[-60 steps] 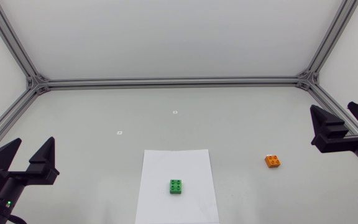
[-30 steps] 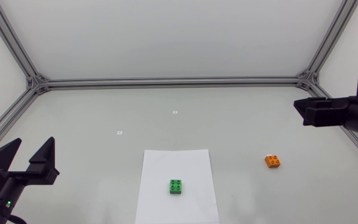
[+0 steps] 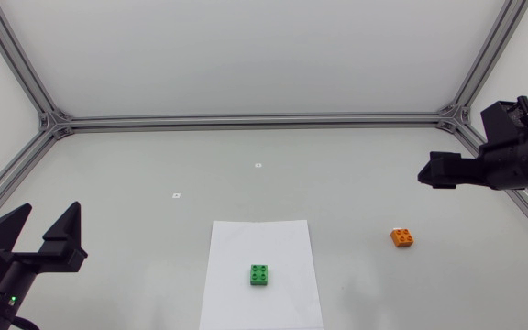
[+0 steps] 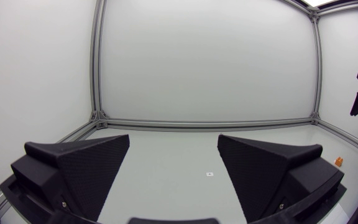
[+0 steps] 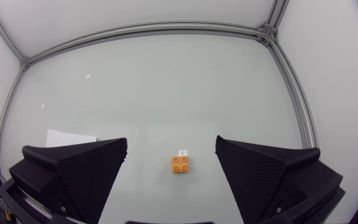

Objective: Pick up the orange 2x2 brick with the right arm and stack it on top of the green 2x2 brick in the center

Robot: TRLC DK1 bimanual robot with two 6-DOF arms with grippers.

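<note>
You are working on the first step, the approach to the orange brick [image 3: 403, 237]; nothing is grasped yet. In the head view the brick is lying in the lower right part of the frame, flat on the table with its studs up, well apart from the white sheet [image 3: 246, 240]. The green brick [image 3: 260, 274] is sitting on that sheet in the lower centre, and nothing is standing on top of it.

Your right gripper [image 3: 432, 171] is hanging at the right side of the head view, higher in the frame than the orange brick and apart from it. In the right wrist view its fingers [image 5: 79, 168] are standing wide apart and are holding nothing. The orange brick [image 5: 180, 164] is showing in the gap between them, but far under the gripper [image 5: 171, 142], not touching it. A small white tag [image 5: 183, 152] is lying just beside the brick.

Your left gripper [image 3: 50, 213] is waiting in the lower left corner, also spread and empty.

The next move is asking you to bring the right gripper down over the orange brick while keeping it spread. One finger should arrive at each of two opposite side walls before you are closing. The brick is small in this view, so I cannot say surely whether its sides are already parallel to the fingers; perhaps a little wrist turn is needed.
</note>
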